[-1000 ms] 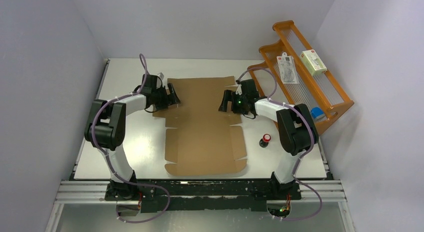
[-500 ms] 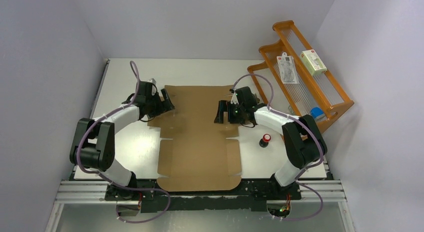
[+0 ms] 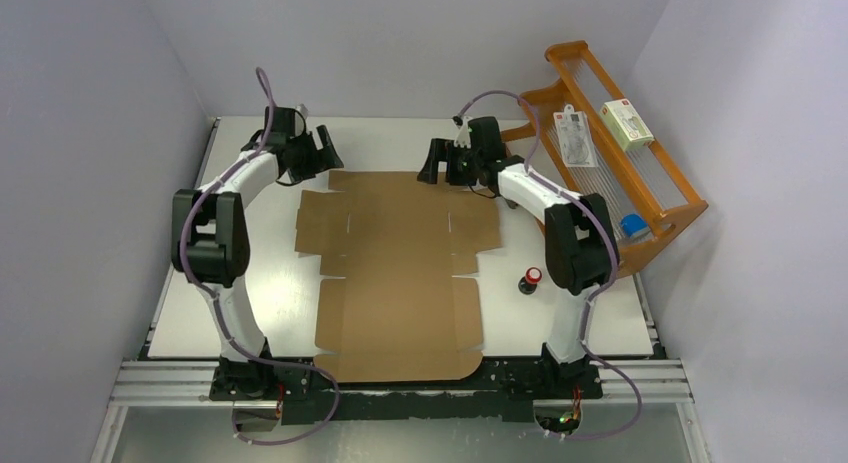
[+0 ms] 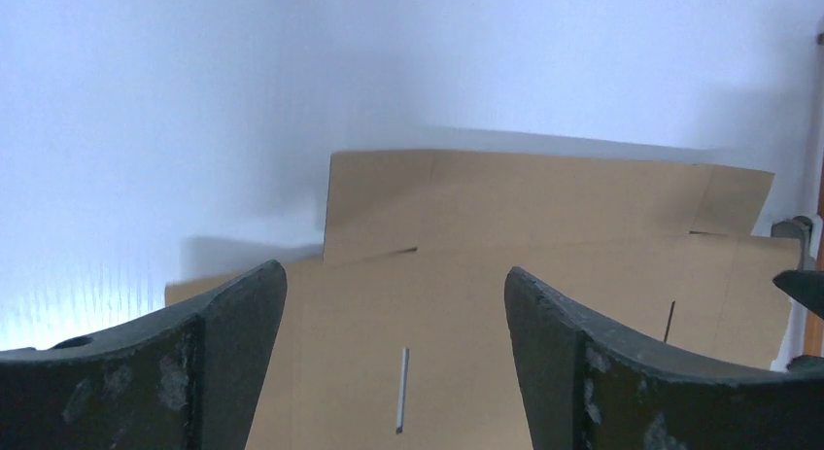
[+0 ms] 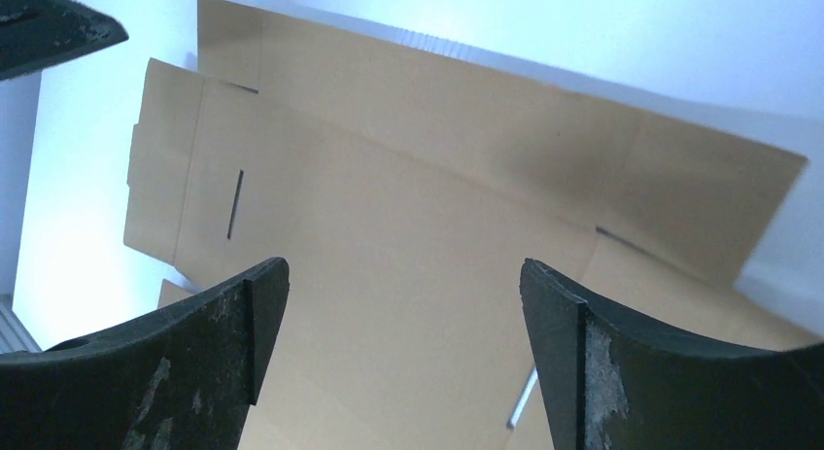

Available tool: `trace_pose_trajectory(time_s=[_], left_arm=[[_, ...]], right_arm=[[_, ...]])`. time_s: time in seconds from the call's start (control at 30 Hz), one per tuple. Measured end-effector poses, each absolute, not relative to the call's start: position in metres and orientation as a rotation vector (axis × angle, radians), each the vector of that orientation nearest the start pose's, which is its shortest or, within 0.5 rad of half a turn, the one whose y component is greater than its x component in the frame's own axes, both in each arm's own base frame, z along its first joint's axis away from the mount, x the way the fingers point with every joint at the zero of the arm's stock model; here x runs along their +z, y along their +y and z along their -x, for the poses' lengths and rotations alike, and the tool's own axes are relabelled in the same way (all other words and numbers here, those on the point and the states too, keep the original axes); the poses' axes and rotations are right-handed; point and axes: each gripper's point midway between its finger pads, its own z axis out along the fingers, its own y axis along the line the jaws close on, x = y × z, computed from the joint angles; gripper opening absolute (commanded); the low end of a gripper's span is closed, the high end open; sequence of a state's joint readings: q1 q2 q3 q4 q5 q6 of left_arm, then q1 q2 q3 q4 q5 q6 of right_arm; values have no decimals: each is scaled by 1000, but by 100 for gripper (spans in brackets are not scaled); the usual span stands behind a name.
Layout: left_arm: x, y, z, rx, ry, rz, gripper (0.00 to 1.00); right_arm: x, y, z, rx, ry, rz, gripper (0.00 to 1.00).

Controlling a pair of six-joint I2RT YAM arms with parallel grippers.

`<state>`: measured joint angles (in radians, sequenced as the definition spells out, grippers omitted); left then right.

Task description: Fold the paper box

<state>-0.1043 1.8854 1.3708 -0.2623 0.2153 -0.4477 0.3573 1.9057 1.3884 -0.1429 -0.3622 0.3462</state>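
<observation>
From above, the paper box (image 3: 400, 273) lies flat and unfolded on the table (image 3: 250, 283), the left gripper (image 3: 322, 149) and right gripper (image 3: 430, 161) near its far corners; both wrist views show wide, empty jaws above it, so all folding seems left to do.

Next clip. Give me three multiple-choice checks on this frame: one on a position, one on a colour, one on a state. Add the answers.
1. Where is the red-capped object relative to the paper box?
A) on top of it
B) beside its right edge, on the table
C) beside its left edge

2. What colour is the rack?
A) orange
B) blue
C) grey

3. How does the paper box lie?
A) flat and unfolded
B) with its side walls raised
C) closed up

Answers:
1 B: it stands on white tabletop just off the sheet's right side.
2 A: the frame is orange throughout.
3 A: every flap lies level with the sheet.
</observation>
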Motion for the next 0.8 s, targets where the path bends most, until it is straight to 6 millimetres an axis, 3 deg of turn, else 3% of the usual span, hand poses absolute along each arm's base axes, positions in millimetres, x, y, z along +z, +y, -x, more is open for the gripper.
trace_pose_trajectory(time_s=[0.17,0.43,0.57,0.8], left_arm=[[87,-109,-507,-550,2419,231,85],[44,-113,-505,-620,2532,216,79],[36,-117,-505,-649,2553,203,68],[32,-124,-505,-710,2557,184,37]], right_arm=[[98,266,-469,843,2284,231,88],[68,289,-485,949,2267,211,81],[56,294,-491,969,2267,198,80],[43,299,-495,973,2269,203,79]])
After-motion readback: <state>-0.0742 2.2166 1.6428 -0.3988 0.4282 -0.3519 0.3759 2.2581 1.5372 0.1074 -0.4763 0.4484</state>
